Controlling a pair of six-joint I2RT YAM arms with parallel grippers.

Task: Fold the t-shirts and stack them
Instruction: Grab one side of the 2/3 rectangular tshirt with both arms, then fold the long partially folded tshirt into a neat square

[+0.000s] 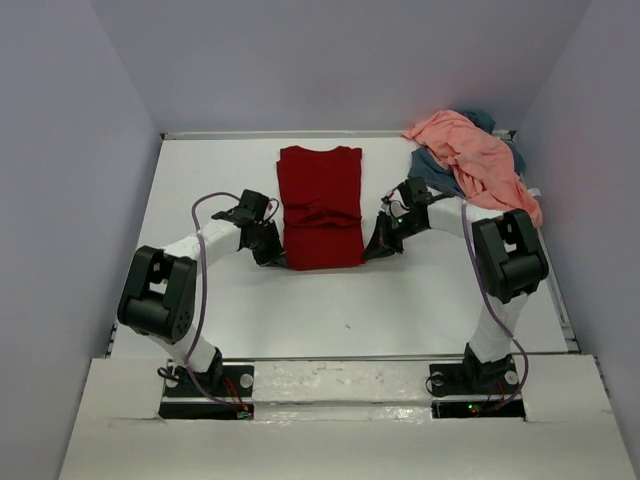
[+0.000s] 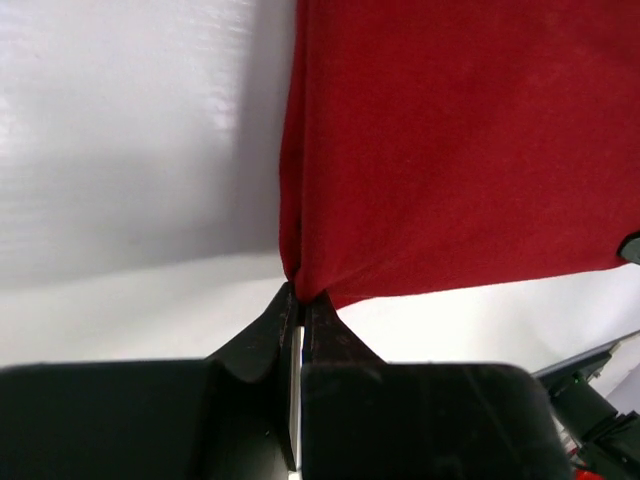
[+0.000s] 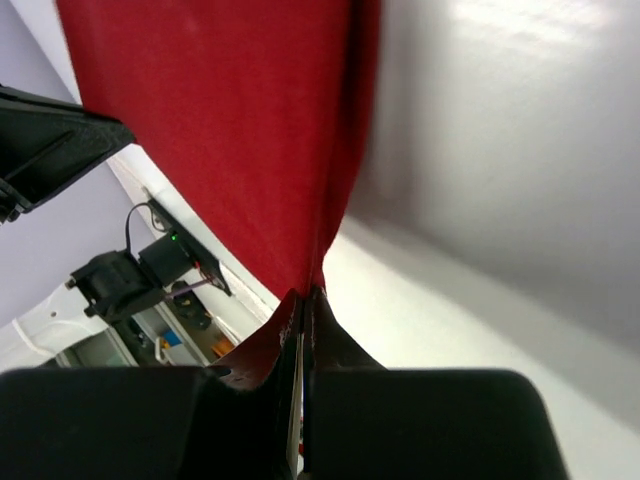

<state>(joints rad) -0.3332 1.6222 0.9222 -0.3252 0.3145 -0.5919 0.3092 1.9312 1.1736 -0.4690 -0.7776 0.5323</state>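
Observation:
The dark red t-shirt (image 1: 320, 205) lies folded into a long strip in the middle of the white table, its near hem towards the arms. My left gripper (image 1: 277, 258) is shut on the near left corner of the hem; in the left wrist view the cloth (image 2: 450, 150) bunches where the left gripper (image 2: 300, 295) pinches it. My right gripper (image 1: 372, 252) is shut on the near right corner, and the red cloth (image 3: 220, 130) rises from the right gripper (image 3: 308, 292). A salmon pink t-shirt (image 1: 475, 160) lies crumpled at the back right over a slate blue-grey one (image 1: 432, 163).
The table (image 1: 420, 300) is walled at the back and both sides. A white rail (image 1: 340, 375) runs along the near edge over the arm bases. The heap of shirts lies just behind the right arm's elbow (image 1: 510, 250).

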